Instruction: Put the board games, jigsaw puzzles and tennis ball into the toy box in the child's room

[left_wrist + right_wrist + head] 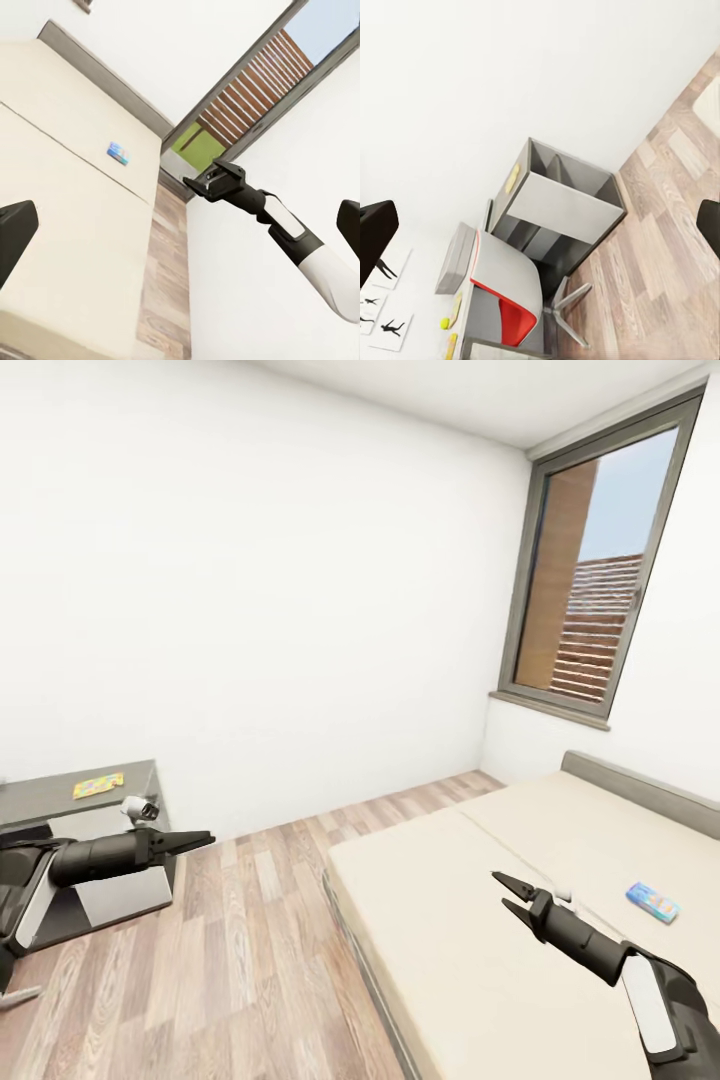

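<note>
A small blue board game (652, 901) lies on the cream bed (470, 960) near its far side, and in the left wrist view the same board game (118, 153) appears. My right gripper (504, 891) hangs open and empty above the mattress, short of that box. Over the floor beside the table (60, 805), my left gripper (207, 840) is open and empty too. A flat yellow multicolour toy (98, 786) rests on the table end; game or puzzle, I cannot tell. The tennis ball (445, 323) sits further along the table, near what looks like the grey toy box (454, 259).
Wood-plank floor (250, 920) runs between the table and the bed. A swivel chair with a red seat (506, 311) stands at the table. A tall grey-framed window (590, 570) is behind the bed, whose grey headboard (640, 785) runs along that wall.
</note>
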Controlling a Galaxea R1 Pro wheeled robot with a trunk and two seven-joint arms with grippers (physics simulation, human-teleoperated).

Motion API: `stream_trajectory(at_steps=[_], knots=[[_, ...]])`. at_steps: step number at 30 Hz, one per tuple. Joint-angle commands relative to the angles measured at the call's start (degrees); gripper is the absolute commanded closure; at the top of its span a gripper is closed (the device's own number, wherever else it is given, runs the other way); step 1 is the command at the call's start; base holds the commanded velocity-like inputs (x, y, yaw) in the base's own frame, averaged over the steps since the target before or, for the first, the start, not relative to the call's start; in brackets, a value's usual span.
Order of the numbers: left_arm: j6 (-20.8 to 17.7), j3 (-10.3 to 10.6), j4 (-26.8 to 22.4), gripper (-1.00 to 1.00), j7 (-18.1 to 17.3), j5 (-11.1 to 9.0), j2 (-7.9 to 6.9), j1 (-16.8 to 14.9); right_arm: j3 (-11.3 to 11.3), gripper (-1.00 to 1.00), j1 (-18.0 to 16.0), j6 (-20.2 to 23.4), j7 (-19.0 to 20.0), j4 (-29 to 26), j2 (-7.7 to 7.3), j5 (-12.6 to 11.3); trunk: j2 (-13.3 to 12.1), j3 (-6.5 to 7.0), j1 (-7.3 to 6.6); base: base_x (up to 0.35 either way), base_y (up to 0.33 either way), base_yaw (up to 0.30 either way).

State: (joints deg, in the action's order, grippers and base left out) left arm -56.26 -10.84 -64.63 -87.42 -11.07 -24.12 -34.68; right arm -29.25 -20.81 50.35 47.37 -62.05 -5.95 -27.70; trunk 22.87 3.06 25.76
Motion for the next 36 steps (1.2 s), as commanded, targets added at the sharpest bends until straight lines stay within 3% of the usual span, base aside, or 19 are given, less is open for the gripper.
stream_trajectory(at_steps=[1,21,36], knots=[[-0.61,0.03,0.03,-1.0,-0.2,0.0,0.0,-0.03,-0.07,-1.0,-0.02,0.27,0.18,0.0,0.03,0.01,0.05,-0.08,0.02,-0.016,-0.001,0.27],[-0.61,0.03,0.03,-1.0,-0.25,-0.03,0.04,-0.03,-0.07,-1.0,-0.02,0.06,0.3,-0.06,0.25,0.0,0.05,-1.02,0.02,-0.066,0.0,0.259],[-0.61,0.03,0.03,-1.0,0.05,-0.04,0.04,0.03,-0.02,-1.0,-0.02,-0.1,0.35,-0.09,0.41,0.01,0.05,-1.07,0.02,-0.083,0.0,0.019]])
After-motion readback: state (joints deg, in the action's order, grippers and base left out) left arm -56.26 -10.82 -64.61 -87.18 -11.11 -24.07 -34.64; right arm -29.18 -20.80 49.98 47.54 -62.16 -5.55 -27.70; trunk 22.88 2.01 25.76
